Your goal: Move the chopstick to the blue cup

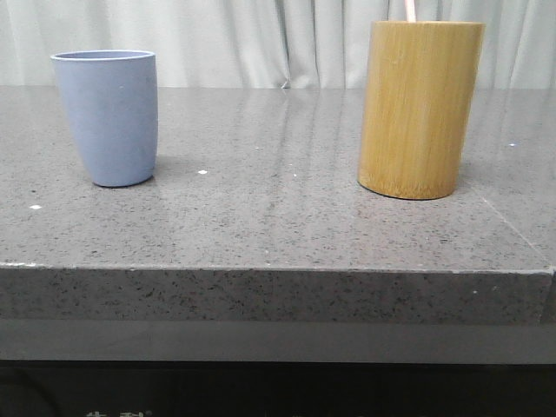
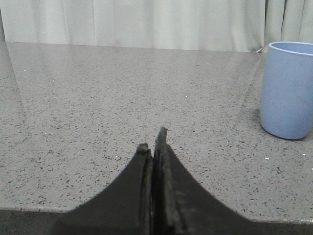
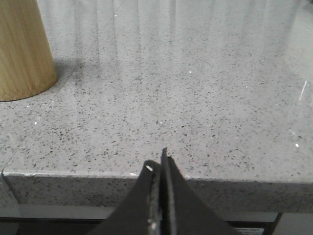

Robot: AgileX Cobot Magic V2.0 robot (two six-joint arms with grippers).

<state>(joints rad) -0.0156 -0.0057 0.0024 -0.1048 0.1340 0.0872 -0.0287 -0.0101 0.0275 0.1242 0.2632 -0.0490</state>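
The blue cup [image 1: 108,116] stands upright on the left of the grey stone table [image 1: 261,217]; it also appears in the left wrist view [image 2: 287,89]. A thin pale pink chopstick [image 1: 409,9] pokes up from the tan bamboo cylinder [image 1: 420,109] on the right; the rest of it is hidden inside. My left gripper [image 2: 152,141] is shut and empty, low over the table's near part, well short of the blue cup. Over the table's front edge my right gripper [image 3: 159,161] is shut and empty, with the bamboo cylinder [image 3: 22,49] off to one side ahead of it.
A white curtain [image 1: 261,39] hangs behind the table. The table's front edge [image 1: 278,269] runs across the front view, with a dark ledge below. Bare stone lies between the two containers.
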